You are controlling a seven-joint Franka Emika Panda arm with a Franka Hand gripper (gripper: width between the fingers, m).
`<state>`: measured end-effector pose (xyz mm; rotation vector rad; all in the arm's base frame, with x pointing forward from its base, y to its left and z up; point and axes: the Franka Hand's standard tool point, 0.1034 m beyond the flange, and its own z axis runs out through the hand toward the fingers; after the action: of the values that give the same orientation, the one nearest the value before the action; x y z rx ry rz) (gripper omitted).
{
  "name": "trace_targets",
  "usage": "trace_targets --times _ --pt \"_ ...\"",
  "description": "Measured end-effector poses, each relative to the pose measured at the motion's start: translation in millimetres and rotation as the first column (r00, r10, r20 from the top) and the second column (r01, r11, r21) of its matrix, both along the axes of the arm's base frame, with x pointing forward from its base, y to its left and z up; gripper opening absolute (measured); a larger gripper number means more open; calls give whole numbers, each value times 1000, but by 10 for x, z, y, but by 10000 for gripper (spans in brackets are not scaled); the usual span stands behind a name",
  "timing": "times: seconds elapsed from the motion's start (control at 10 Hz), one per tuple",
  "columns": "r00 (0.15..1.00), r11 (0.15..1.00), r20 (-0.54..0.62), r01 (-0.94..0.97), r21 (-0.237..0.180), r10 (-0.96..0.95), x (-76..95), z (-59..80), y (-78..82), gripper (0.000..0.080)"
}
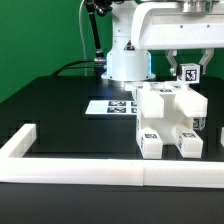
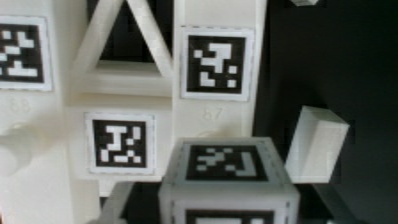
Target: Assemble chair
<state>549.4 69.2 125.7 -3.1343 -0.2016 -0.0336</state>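
Note:
The chair (image 1: 165, 118) is a chunky white assembly of tagged panels and blocks at the exterior view's right, standing on the black table. My gripper (image 1: 187, 67) hangs just above its top right part and is shut on a white cube-ended piece (image 1: 188, 75) with a black-and-white tag. In the wrist view that tagged cube (image 2: 222, 165) fills the space between my jaws, with the chair's tall tagged panels (image 2: 169, 90) close behind it. I cannot tell whether the held piece touches the assembly. My fingers themselves barely show in the wrist view.
The marker board (image 1: 112, 106) lies flat behind the chair, toward the robot base (image 1: 128, 62). A long low white border rail (image 1: 90, 168) runs along the front, with a corner block (image 1: 20, 140) at the exterior view's left.

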Motion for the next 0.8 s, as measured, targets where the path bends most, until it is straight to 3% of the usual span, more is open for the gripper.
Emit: trace_targets --times 0.8 --pt "1000 1000 0 7 -1 -7 6 -4 -45 287"
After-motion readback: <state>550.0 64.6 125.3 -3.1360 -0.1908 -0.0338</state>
